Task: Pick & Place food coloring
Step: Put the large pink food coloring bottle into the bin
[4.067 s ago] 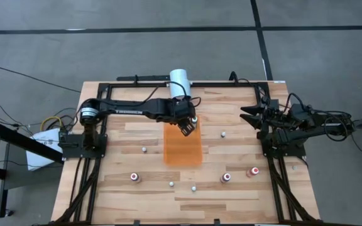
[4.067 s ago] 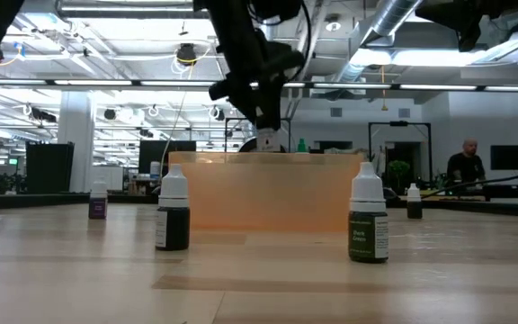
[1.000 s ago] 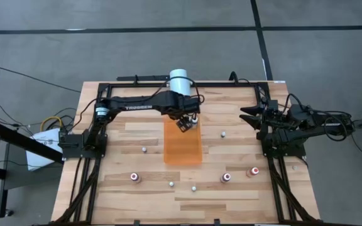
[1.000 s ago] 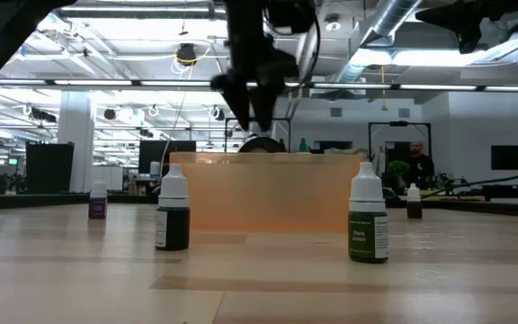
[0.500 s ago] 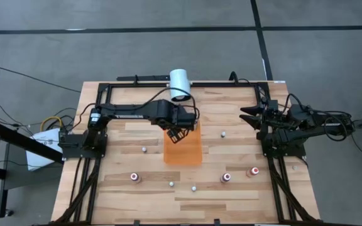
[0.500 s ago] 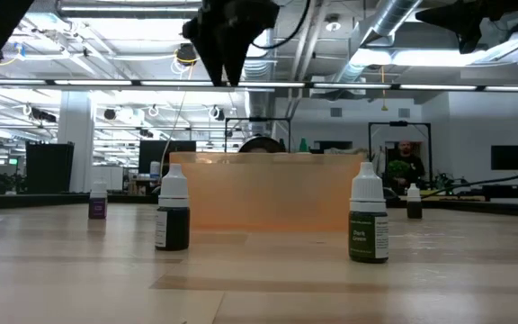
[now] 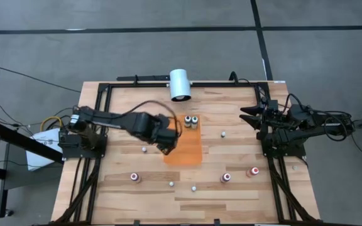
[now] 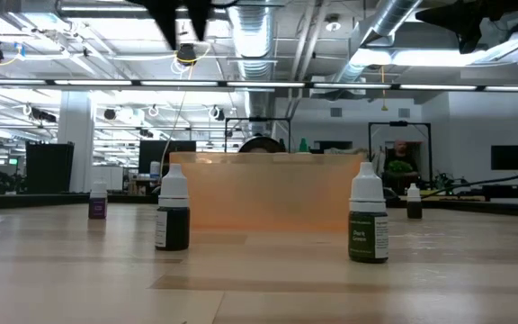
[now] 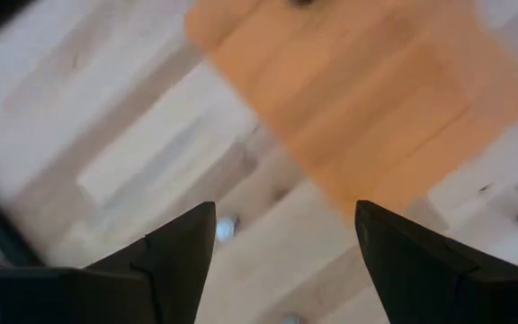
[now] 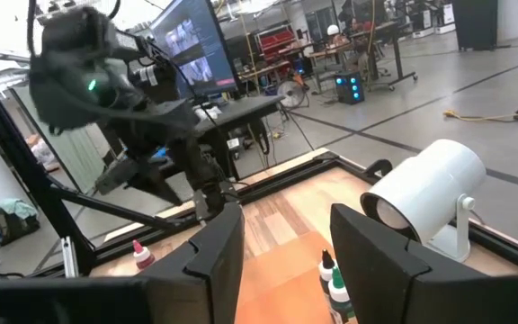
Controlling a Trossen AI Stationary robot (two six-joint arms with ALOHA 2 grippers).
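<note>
High view: wooden table carrying an orange mat at centre; two food coloring bottles upright side by side at the mat's far edge, just in front of a white cylinder; further bottles scattered on bare wood, among them a red-bodied pair on the right side of the near part and one on the left. Left gripper above the mat's left edge, empty. Right gripper parked at the right frame, clear of all bottles. Low view: two dark bottles standing before the mat. Left wrist view: fingers spread wide, nothing between them. Right wrist view: fingers parted, holding nothing.
</note>
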